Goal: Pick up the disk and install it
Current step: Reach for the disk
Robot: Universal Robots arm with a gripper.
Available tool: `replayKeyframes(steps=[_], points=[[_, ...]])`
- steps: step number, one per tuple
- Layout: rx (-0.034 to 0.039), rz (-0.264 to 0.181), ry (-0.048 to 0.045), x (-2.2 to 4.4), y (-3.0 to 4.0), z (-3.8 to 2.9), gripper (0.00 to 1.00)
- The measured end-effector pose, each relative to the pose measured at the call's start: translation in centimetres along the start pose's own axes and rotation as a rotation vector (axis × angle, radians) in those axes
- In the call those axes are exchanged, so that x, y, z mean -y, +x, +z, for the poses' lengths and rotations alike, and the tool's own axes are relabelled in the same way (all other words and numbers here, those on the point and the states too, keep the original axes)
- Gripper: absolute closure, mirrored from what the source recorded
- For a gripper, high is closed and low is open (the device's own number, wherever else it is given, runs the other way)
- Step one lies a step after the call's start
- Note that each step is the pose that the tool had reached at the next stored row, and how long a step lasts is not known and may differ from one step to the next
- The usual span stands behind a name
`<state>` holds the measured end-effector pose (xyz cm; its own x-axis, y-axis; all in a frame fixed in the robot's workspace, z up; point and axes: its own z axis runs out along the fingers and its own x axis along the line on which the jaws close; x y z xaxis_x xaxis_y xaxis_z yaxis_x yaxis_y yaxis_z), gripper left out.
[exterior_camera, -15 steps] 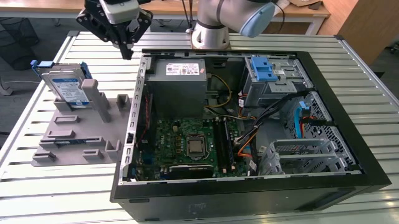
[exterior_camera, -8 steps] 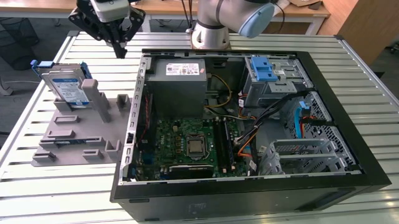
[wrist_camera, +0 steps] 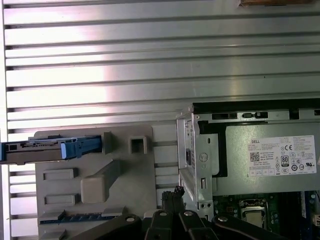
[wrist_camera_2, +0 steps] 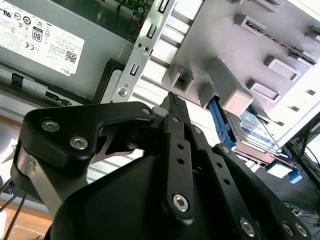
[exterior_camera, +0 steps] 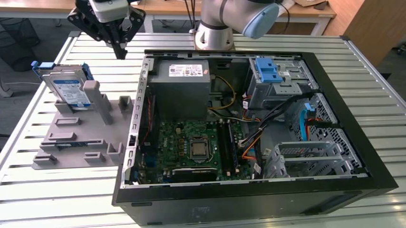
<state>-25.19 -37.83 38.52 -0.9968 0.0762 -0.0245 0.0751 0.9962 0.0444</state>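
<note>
In the exterior view's upper left, the gripper (exterior_camera: 120, 52) hangs empty, fingers together. The disk (exterior_camera: 67, 88) stands on edge in the grey holder (exterior_camera: 70, 142), below it and further left.

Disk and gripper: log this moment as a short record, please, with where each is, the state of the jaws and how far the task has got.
disk: standing on edge in the grey holder, outside the case
gripper: above the slatted table, between holder and case, apart from the disk
jaws: shut, holding nothing
case: open, lying on its side
progress: disk not yet picked up
</note>
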Motion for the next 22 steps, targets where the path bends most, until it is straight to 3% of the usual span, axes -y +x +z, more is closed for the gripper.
replayKeyframes(steps=[7, 22], points=[[0.0000, 0.000, 0.0001, 0.01, 0.08, -0.01, 0.89], [0.0000, 0.000, 0.0000, 0.00, 1.42, -0.01, 0.89]])
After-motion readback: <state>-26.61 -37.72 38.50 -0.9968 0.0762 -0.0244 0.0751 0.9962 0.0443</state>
